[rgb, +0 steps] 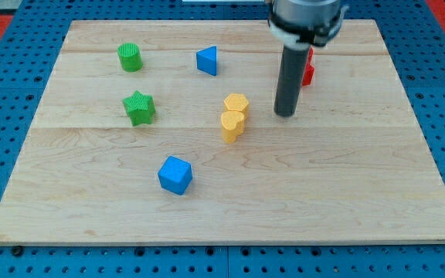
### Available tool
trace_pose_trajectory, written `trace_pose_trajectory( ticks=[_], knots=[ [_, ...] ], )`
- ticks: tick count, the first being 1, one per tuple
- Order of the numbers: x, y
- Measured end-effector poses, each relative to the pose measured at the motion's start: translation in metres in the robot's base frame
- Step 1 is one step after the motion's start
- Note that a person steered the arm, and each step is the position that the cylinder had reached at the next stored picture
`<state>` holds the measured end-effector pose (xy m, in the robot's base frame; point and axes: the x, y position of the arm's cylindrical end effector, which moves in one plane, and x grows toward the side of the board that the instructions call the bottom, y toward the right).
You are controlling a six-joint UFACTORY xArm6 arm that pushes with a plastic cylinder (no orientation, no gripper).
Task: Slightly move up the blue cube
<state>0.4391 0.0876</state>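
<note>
The blue cube (175, 174) lies on the wooden board (323, 193) at the lower left of centre. My tip (285, 115) stands right of centre, well to the upper right of the blue cube and not touching it. The tip is just right of the two yellow blocks, with a small gap.
A yellow hexagon block (236, 103) sits above a yellow heart-shaped block (232, 125), touching. A blue triangle block (208, 60) is at upper centre. A green cylinder (130, 57) and a green star (139, 107) are at the left. A red block (308, 68) is partly hidden behind the rod.
</note>
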Motion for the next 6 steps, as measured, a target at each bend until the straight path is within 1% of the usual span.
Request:
trace_pose_trajectory(
  ticks=[1, 2, 3, 4, 5, 6],
  knots=[
    [0.071, -0.034],
    [0.108, -0.119],
    [0.154, -0.157],
    [0.113, -0.182],
    [0.094, -0.185],
    [0.08, -0.211]
  ],
)
